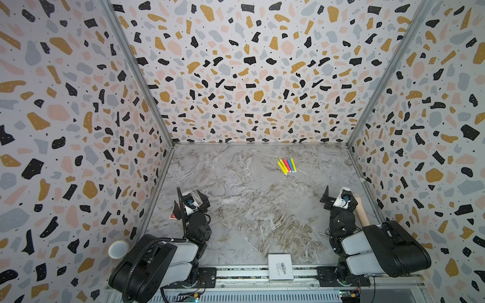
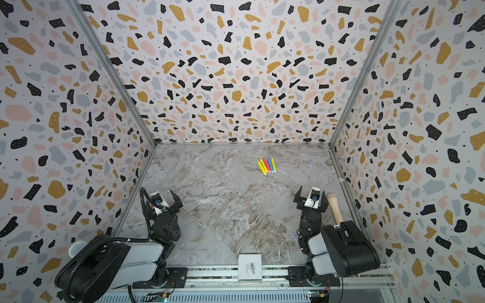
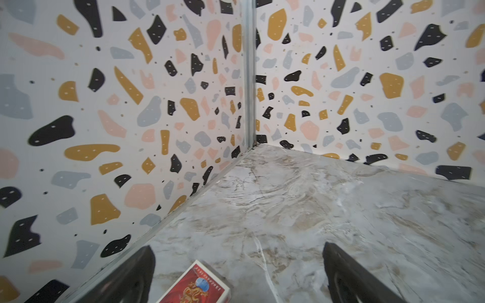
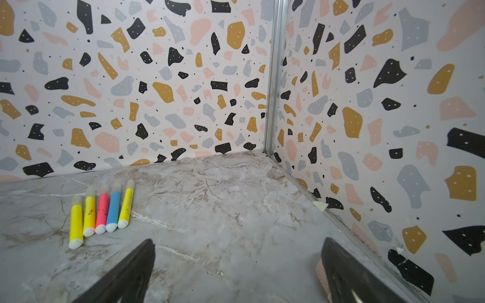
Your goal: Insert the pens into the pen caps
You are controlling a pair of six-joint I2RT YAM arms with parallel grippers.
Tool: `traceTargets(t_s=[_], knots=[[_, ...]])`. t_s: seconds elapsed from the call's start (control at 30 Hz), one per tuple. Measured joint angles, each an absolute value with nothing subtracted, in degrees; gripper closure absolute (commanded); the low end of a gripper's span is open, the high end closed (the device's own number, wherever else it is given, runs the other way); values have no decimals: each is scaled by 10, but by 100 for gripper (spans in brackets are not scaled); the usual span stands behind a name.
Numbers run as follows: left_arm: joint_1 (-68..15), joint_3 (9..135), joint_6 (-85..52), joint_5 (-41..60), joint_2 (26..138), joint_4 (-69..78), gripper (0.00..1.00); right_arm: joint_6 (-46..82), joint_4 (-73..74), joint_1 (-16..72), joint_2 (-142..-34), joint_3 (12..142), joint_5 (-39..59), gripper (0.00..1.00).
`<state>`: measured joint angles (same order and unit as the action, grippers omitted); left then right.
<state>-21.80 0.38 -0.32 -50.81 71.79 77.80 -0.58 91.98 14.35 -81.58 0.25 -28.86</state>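
Because the five pens (image 1: 286, 166) lie packed side by side far back on the counter (image 1: 249, 210), reaching for one could roll its neighbours away; the left hand (image 3: 237, 249) and right hand (image 4: 238, 241) both stand wide open and empty, well apart from them; I count three yellow, one pink-red, one blue

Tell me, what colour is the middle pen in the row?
Pink-red. The middle pen shows best in the right wrist view.
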Motion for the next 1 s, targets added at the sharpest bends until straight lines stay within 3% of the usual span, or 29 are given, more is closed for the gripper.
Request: traceTargets(t_s=[0.47, 0.63, 0.83, 1.0], knots=[[-223, 4, 45, -374, 796, 867, 0, -67, 926, 194, -859, 3, -304, 1], [-223, 4, 53, -358, 795, 876, 1, -95, 931, 194, -877, 3, -248, 1], [-223, 4, 54, -350, 795, 876, 0, -77, 925, 137, -888, 4, -194, 1], [-221, 4, 50, -355, 775, 874, 0, -32, 829, 91, -864, 80, -173, 1]])
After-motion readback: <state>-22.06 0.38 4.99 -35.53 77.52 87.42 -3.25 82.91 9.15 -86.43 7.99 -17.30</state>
